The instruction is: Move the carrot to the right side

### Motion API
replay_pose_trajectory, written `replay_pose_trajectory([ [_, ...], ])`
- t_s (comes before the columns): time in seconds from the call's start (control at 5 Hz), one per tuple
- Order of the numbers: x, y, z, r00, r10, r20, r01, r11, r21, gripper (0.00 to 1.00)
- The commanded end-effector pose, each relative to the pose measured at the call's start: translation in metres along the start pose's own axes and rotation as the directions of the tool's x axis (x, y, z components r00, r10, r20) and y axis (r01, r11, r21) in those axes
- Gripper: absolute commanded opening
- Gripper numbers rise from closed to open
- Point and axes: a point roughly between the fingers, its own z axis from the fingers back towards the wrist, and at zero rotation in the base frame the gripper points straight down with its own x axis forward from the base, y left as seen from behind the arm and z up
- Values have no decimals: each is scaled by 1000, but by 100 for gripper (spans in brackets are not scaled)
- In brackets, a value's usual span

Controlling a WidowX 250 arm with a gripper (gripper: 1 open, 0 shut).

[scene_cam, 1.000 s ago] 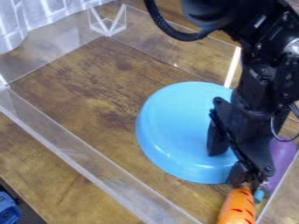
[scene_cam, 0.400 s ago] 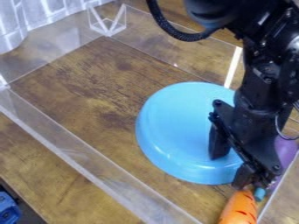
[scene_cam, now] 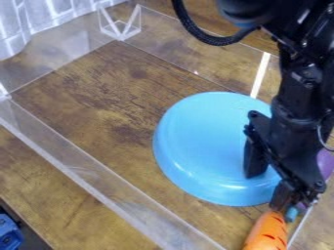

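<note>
Change since earlier frames: gripper [scene_cam: 290, 198] and arm have shifted toward the right edge and lower; carrot [scene_cam: 269, 231] has stayed in much the same place, and about as much of it shows.
Carrot, position: nearest the camera, at the bottom right, cut by the lower frame edge; lies just off the rim of the blue plate [scene_cam: 196, 146], directly below the gripper tips.
Carrot, visible part: orange body with dark grooves.
Claw state: cannot tell; the tips sit at or against the carrot's narrow end, but the fingers are dark, blurred and overlapping, so grasp or mere push is undetermined.
Handling, judged: small moulded plastic toy, so light, stiff and not fragile; glossy tapered surface likely slippery, prone to squirt out or roll under a pinch.
Hold point, judged: across the thick lower body, jaws square to the long axis; the narrow tip offers poor purchase.
Purple object [scene_cam: 325, 168]: sliver at the right edge behind the gripper, too hidden to identify.
Plate: upside-down dome, centre right, gripper overlaps its right rim.
Table [scene_cam: 104, 98]: wooden, with clear plastic walls [scene_cam: 78, 166] along the left and far sides.
</note>
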Motion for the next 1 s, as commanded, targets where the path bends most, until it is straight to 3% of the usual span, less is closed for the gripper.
replay_pose_trajectory([
  [0.0, 2, 7, 2, 998, 55, 13, -55, 998, -3, 100],
  [0.2, 3, 14, 4, 995, 96, 14, -96, 995, 0, 100],
  [0.6, 11, 13, 11, 969, 245, 13, -245, 969, 17, 100],
  [0.8, -4, 21, 8, 974, 224, 15, -224, 974, 11, 100],
])
